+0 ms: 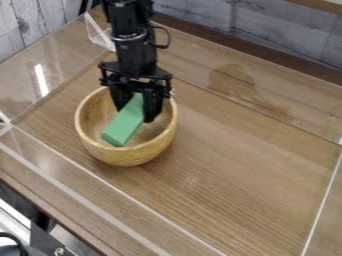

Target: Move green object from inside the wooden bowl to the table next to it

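1. The green object (123, 125) lay tilted inside the wooden bowl (94, 142), its lower end down near the bottom of the bowl and its upper end raised toward the far rim.
2. The upper end of the block sat between the black fingers of the gripper (136, 101), which were pinched together on it.
3. The gripper pointed straight down into the bowl, its fingers reaching below the level of the far rim.
4. The rest of the block showed clearly as a bright green slab, slanting down and to the left from the fingers.
5. The bowl was round and light tan, with thick walls, and it stood on the table (227, 160) in the left half of the scene.
6. The black arm (128, 30) rose from the gripper toward the far edge of the view, with cables running along it.
7. The brown wood-grain surface to the right of and nearer than the bowl was bare of other things.
8. Clear acrylic walls (321, 215) ran along the table's edges, with one panel standing at the left.
9. Beyond the far wall of the table, a grey plank surface (267, 25) was visible.
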Controlling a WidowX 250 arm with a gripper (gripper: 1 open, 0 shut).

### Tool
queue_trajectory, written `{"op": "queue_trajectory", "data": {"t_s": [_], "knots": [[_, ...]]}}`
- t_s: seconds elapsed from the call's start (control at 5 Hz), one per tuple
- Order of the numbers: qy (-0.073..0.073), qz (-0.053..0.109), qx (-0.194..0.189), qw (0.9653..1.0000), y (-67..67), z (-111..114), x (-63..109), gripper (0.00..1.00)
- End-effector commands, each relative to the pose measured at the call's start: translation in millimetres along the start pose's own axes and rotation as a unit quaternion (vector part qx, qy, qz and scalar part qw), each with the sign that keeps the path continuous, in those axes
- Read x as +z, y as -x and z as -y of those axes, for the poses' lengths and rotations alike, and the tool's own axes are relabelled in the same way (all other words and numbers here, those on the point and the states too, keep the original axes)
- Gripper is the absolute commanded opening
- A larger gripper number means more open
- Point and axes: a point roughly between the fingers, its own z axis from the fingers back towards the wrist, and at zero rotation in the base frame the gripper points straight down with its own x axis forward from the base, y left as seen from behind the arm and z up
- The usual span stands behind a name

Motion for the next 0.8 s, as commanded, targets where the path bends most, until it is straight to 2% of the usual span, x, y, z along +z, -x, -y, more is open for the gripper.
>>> {"op": "queue_trajectory", "data": {"t_s": [0.0, 0.2, 0.4, 0.6], "knots": [[-0.003, 0.036, 0.023, 0.9991, -2.9, -10.1, 16.2, 0.00], [0.001, 0.040, 0.048, 0.9981, 0.3, -18.9, 17.8, 0.00], [0.005, 0.044, 0.061, 0.9972, 4.9, -18.3, 23.7, 0.00], [0.009, 0.053, 0.069, 0.9962, 8.2, -13.6, 39.6, 0.00]]}}
